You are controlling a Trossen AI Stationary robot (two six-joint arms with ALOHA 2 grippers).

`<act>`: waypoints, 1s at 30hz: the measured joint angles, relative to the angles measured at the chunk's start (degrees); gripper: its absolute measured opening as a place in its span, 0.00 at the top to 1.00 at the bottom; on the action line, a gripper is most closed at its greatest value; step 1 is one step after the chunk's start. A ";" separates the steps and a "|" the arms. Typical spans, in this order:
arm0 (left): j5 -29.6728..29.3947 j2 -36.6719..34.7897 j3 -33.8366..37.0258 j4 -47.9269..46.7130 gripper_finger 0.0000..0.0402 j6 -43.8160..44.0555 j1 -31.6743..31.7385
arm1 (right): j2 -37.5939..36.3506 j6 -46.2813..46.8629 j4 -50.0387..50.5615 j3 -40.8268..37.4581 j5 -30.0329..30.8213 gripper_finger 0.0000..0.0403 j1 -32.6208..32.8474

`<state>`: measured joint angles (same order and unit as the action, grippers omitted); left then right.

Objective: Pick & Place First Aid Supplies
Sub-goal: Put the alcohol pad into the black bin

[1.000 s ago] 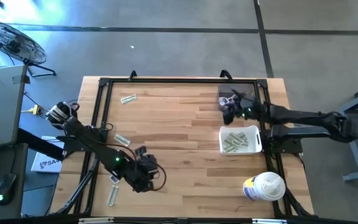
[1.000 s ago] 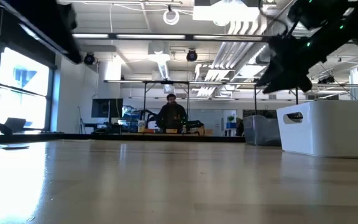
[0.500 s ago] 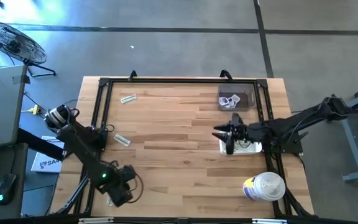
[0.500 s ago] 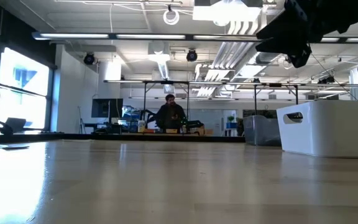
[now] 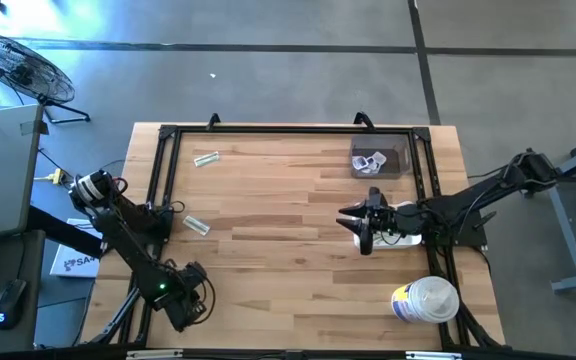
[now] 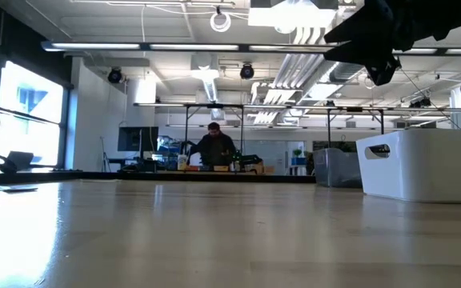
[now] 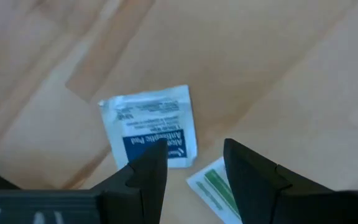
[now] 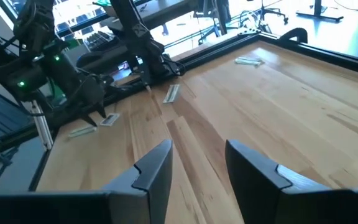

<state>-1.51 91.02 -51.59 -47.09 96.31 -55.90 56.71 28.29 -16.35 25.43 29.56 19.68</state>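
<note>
A square white sachet with blue print [image 7: 151, 127] and a green-striped strip wrapper [image 7: 213, 186] lie flat on the wood. My left gripper [image 7: 194, 158] hangs open just above them, pointing down near the table's near left corner [image 5: 186, 300]. The high view hides both packets under it. Two more strip wrappers [image 5: 206, 158] [image 5: 196, 225] lie flat on the left half. My right gripper [image 5: 353, 225] stands open and empty [image 8: 201, 165], held high at the left side of the white bin [image 5: 400, 240].
A dark tray [image 5: 378, 160] with white sachets stands at the far right. A large white tub [image 5: 425, 300] sits near the right front corner. A black frame [image 5: 163, 180] runs around the table. The white bin [image 6: 422, 164] rises at the right in the low view.
My left gripper has gone toward the table's left and near edges, sunk lower and rolled about its own axis, ending over the sachet and strip. My right gripper has swung from the dark tray toward the near edge, stopping by the white bin.
</note>
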 joint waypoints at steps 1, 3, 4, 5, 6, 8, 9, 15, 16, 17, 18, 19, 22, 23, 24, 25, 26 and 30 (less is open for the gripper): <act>0.72 0.00 0.10 0.50 0.62 0.00 -0.04 | 0.00 0.02 0.08 0.00 0.12 0.65 0.00; 1.09 0.00 0.12 1.55 0.62 0.18 -0.51 | 0.00 0.04 0.10 0.00 0.18 0.65 0.00; 1.19 0.00 0.12 1.80 0.62 0.22 -0.55 | 0.00 0.02 0.12 0.00 0.18 0.65 0.00; 1.63 0.00 0.13 1.88 0.62 0.27 -0.57 | 0.00 -0.04 0.12 0.00 0.20 0.65 0.00; 2.02 0.01 0.15 1.68 0.62 0.47 -0.57 | 0.00 -0.04 0.12 0.00 0.22 0.65 0.00; 2.08 0.33 0.15 1.49 0.62 0.61 -0.37 | 0.00 -0.04 0.16 0.00 0.21 0.65 -0.02; 2.08 0.57 0.15 1.39 0.62 0.61 -0.36 | 0.00 -0.04 0.17 0.00 0.23 0.65 -0.02; 4.01 3.08 0.12 1.36 0.62 0.57 -0.37 | 0.00 0.01 0.20 0.00 0.33 0.65 -0.02; 4.30 3.59 0.03 1.31 0.62 0.57 -0.37 | 0.00 -0.03 0.19 0.00 0.33 0.65 -0.02; 4.41 3.98 -0.11 1.27 0.62 0.55 -0.35 | 0.00 -0.03 0.19 0.00 0.33 0.65 -0.02; 4.43 4.28 -0.12 1.23 0.62 0.55 -0.35 | 0.00 -0.02 0.19 0.00 0.33 0.65 -0.02; 4.42 4.47 -0.12 1.23 0.62 0.55 -0.35 | 0.00 0.05 0.19 0.00 0.33 0.65 -0.02; 4.00 4.52 -0.07 1.53 0.62 0.51 -0.35 | 0.00 0.10 0.19 0.00 0.33 0.65 -0.02; 3.83 4.52 -0.04 1.59 0.62 0.48 -0.35 | 0.00 0.11 0.19 0.00 0.33 0.65 -0.02; 3.70 4.55 -0.03 1.60 0.62 0.42 -0.37 | 0.00 0.13 0.19 0.00 0.33 0.65 -0.02; 3.73 4.56 -0.03 1.58 0.63 0.26 -0.37 | 0.00 0.13 0.19 0.00 0.33 0.65 -0.02; 3.73 4.59 -0.03 1.58 0.64 -0.07 -0.37 | 0.00 0.13 0.19 0.00 0.33 0.65 -0.02; 2.92 4.64 -0.01 1.78 0.73 -0.70 -0.37 | 0.00 0.13 0.19 0.00 0.31 0.65 -0.02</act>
<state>1.40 95.67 -51.59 -45.32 95.62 -56.27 56.71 28.42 -16.16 25.43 29.87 19.66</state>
